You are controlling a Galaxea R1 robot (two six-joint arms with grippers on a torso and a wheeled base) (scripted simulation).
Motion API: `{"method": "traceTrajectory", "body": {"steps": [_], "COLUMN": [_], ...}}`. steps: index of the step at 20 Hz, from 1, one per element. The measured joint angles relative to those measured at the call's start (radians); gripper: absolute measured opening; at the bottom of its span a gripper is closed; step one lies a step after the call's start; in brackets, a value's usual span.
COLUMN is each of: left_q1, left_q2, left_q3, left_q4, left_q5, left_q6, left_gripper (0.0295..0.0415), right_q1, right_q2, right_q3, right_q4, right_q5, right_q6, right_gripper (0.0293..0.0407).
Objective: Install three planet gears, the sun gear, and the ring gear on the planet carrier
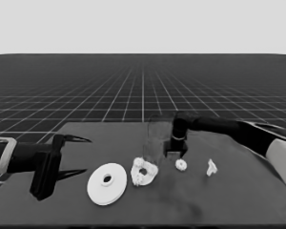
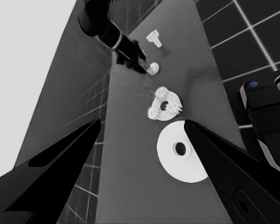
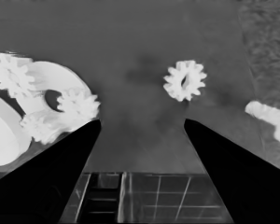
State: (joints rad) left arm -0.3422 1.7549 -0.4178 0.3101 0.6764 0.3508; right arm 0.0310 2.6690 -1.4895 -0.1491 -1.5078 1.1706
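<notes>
Nearest the head camera lies the larger round part (image 1: 107, 183), beside the smaller round part (image 1: 144, 172), on which three planet gears (image 3: 74, 104) are seated. One loose gear (image 1: 181, 165), judged the sun gear, lies just beside the right gripper (image 1: 174, 153), whose fingers are spread and empty. It should be centred between the fingers before closing. The left gripper (image 1: 75, 156) is parked, spread.

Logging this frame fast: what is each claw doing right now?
Left claw: open, empty, parked over the table's left end.
Right claw: open, empty, above the table beside the loose gear.
</notes>
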Motion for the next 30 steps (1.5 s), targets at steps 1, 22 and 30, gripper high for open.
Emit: {"method": "traceTrajectory", "body": {"steps": [1, 22, 30], "left_q1": [0.0, 0.0, 0.0], "left_q2": [0.0, 0.0, 0.0], "left_q3": [0.0, 0.0, 0.0], "left_q4": [0.0, 0.0, 0.0], "left_q5": [0.0, 0.0, 0.0], "left_q6": [0.0, 0.0, 0.0], "left_gripper": [0.0385, 0.0385, 0.0385], "right_q1": [0.005, -0.176, -0.062], "right_q2": [-0.055, -0.052, -0.099], "right_q3": [-0.021, -0.211, -0.097], "right_q4": [0.008, -0.124, -0.038], "right_q5": [0.006, 0.135, 0.052], "right_q6": [-0.064, -0.227, -0.177], "right_gripper": [0.0385, 0.0312, 0.0312]}}
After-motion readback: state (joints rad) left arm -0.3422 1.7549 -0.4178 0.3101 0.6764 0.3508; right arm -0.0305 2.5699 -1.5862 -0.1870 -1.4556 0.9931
